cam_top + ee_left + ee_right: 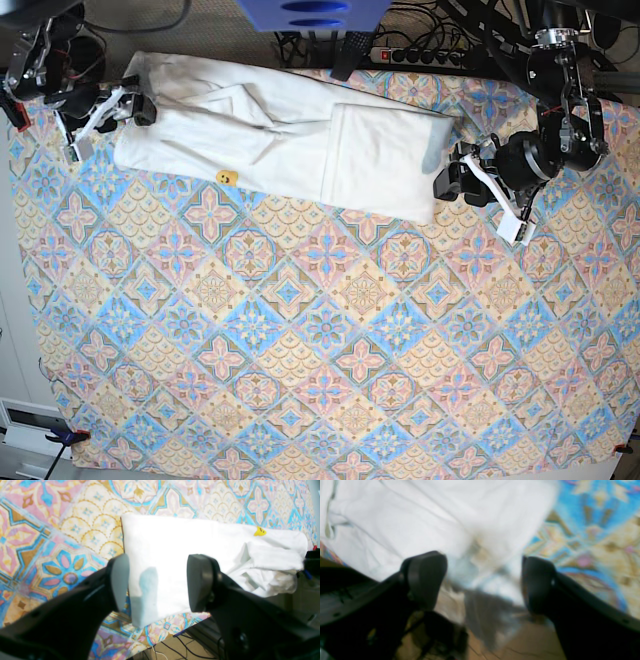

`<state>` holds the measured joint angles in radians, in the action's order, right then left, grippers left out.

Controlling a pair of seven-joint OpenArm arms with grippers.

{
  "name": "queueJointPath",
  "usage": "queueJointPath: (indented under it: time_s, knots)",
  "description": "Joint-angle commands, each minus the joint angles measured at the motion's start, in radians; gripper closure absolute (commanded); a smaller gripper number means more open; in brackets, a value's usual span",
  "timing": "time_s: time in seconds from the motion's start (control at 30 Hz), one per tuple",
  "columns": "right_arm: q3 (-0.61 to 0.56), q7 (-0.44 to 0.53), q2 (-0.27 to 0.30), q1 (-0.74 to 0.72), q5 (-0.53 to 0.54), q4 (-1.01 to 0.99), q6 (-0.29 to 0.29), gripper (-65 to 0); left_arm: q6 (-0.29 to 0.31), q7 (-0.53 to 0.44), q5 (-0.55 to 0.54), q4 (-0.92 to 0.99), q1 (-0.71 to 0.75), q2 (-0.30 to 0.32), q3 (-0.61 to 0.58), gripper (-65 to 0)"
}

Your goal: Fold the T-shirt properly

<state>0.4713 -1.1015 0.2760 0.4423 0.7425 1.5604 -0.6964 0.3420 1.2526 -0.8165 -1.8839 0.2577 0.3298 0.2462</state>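
Note:
The white T-shirt [300, 140] lies folded into a long strip along the far side of the table, plain side up, with a small yellow print mark [227, 177] showing. In the left wrist view the T-shirt [180, 550] fills the middle, with the yellow mark [260, 531] at its far end. My left gripper [160, 582] is open, its jaws astride the shirt's near end [455, 178]. My right gripper [482, 582] is open at the shirt's other end [130, 105], over blurred white cloth [420, 512]. No printed words show.
A patterned tablecloth [320, 330] covers the table. The table's far edge runs just behind the shirt, with cables on the floor [175, 650] and a power strip [420, 55] beyond it. A blue object [310, 12] sits at the top centre.

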Motion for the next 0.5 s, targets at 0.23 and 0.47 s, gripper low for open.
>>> queueJointPath:
  time_s: [0.23,0.47]
  knots:
    - [0.007,0.017,-0.004,-0.047,0.013,-0.120,-0.002,-51.1,0.004,-0.017,-0.017,-0.013,-0.008,0.010,0.005,-36.4]
    - [0.002,0.017,-0.025,-0.066,0.013,-0.180,-0.002,-51.0,0.004,-0.017,-0.017,-0.013,-0.008,0.012,0.005,-36.4]
